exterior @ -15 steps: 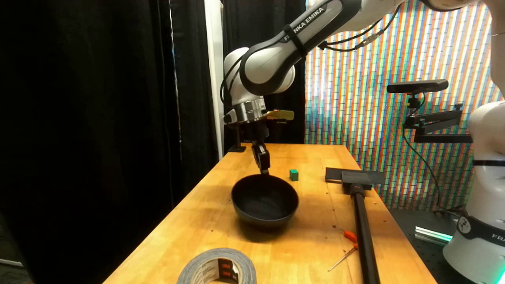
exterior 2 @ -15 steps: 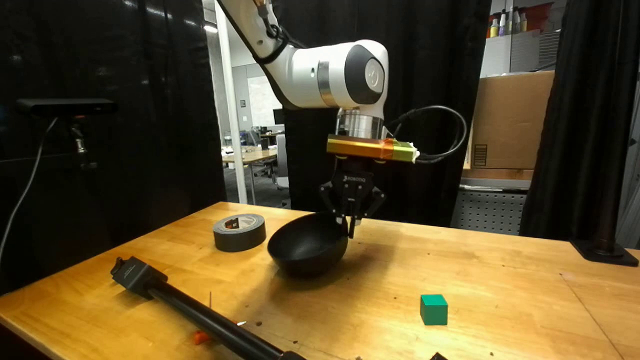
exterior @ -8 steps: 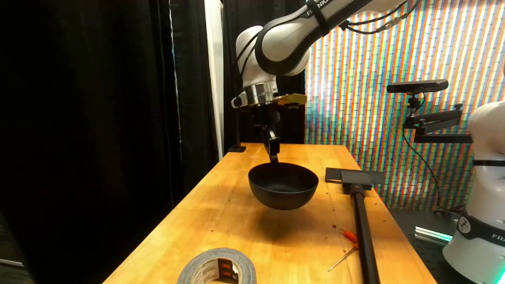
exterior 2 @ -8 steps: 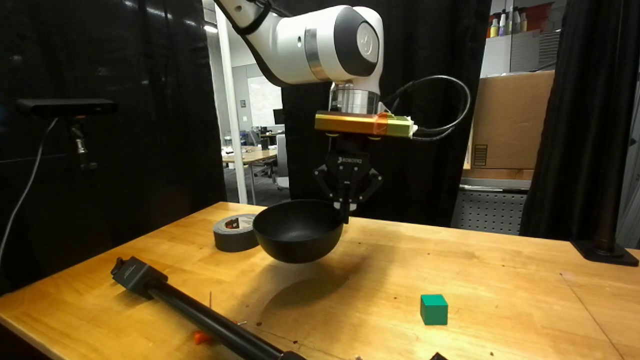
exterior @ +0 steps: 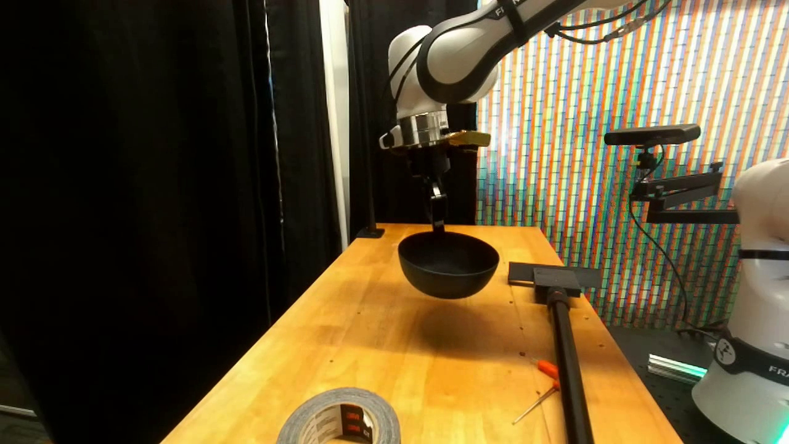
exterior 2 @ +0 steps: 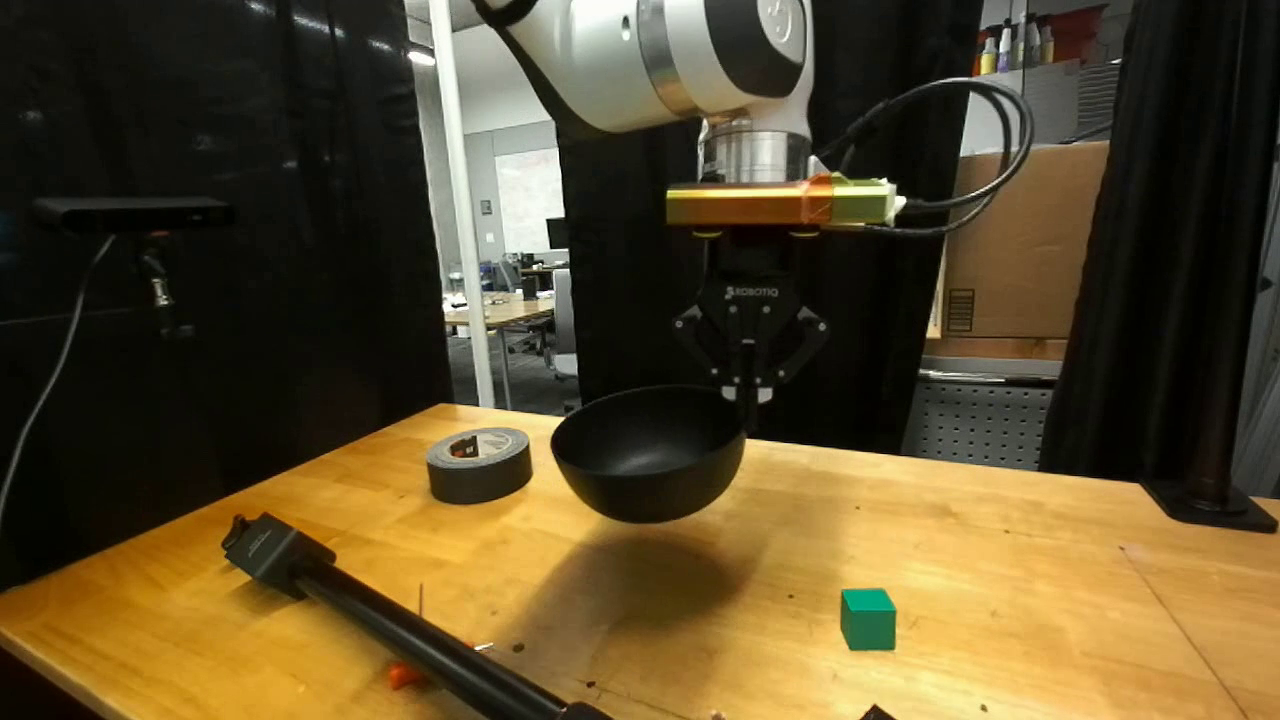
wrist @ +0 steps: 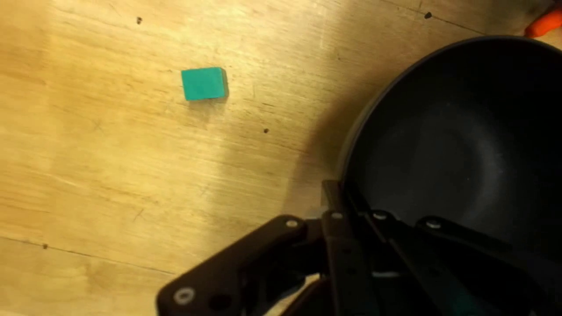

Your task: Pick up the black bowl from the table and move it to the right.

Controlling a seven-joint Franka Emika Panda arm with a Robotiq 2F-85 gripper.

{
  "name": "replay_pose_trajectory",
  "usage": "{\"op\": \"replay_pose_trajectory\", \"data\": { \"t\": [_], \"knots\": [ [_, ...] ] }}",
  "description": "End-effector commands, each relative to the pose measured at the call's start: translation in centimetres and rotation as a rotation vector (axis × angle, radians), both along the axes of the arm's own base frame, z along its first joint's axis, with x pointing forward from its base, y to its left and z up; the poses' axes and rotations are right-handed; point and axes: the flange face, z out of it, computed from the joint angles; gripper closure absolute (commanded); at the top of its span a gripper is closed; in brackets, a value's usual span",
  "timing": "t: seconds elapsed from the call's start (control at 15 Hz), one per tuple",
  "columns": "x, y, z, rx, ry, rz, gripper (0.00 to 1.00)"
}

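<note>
We are holding the round black bowl (exterior 2: 646, 462) above the light-brown wooden table (exterior 2: 1000, 585), our black two-fingered gripper (exterior 2: 748, 410) clamping its rim. In an exterior view, the bowl is hanging left of our fingers (exterior 2: 764, 395), the table's far edge is running behind it, and wood is stretching right past the small green cube (exterior 2: 868, 620).

The bowl (exterior 2: 648, 465) looks matt, the table (exterior 2: 1000, 590) wooden.

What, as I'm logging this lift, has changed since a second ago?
The end effector has carried the black bowl higher above the table and rightward in both exterior views; it now hangs more level. The grip has tightened. Tape roll and green block stayed put.
</note>
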Motion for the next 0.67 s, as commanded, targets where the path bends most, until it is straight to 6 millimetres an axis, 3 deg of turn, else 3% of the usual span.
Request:
{"op": "replay_pose_trajectory", "data": {
  "t": [0.0, 0.2, 0.6],
  "knots": [
    [-1.2, -3.8, 3.1, -0.007, -0.059, -0.097, 0.99],
    [-2.1, -6.5, 3.6, 0.017, -0.079, -0.176, 0.99],
    [-3.3, -8.8, 2.1, 0.031, -0.063, -0.299, 0.99]
  ]
}}
